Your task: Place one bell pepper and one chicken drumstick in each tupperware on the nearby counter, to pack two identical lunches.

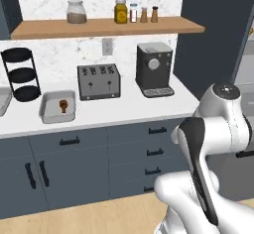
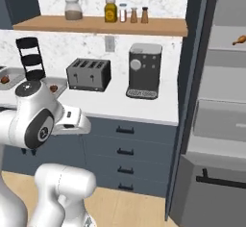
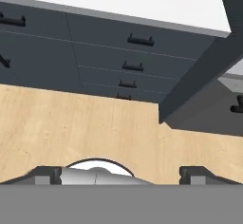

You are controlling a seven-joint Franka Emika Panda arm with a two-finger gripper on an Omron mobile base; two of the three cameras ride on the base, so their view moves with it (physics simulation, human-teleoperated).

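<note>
On the long white counter (image 1: 129, 110), toward its left end, sits one tupperware (image 1: 58, 106), a shallow light-grey tray with a brown chicken drumstick (image 1: 63, 105) lying in it. No pepper in that one as far as I can see. The second tupperware (image 1: 3, 100) is further left and barely pokes into the left base view, so I can't tell from there what it holds. From the right base view you can spot a brownish-red bit (image 2: 5, 80) in that far tray, too small to name.

Behind the trays, against the marble wall, stands a black three-tier rack (image 1: 21, 74). Next along the back edge comes a grey four-slot toaster (image 1: 98, 81), then a dark coffee machine (image 1: 154, 69) near the right end of the counter. Up on the wooden shelf (image 1: 106, 28) are a glass jar (image 1: 76, 11), a yellow jar (image 1: 120, 11) and a few small shakers.

Off to the right of the counter the fridge (image 2: 218, 101) stands open, and another drumstick (image 2: 238, 40) lies on an upper shelf inside.

The gripper (image 3: 121, 174) is well away from all of it, pointing down at the wooden floor (image 3: 71, 128) in front of the drawers (image 3: 133, 61). Its two dark fingertips (image 3: 199, 174) are spread wide apart with nothing between them.
</note>
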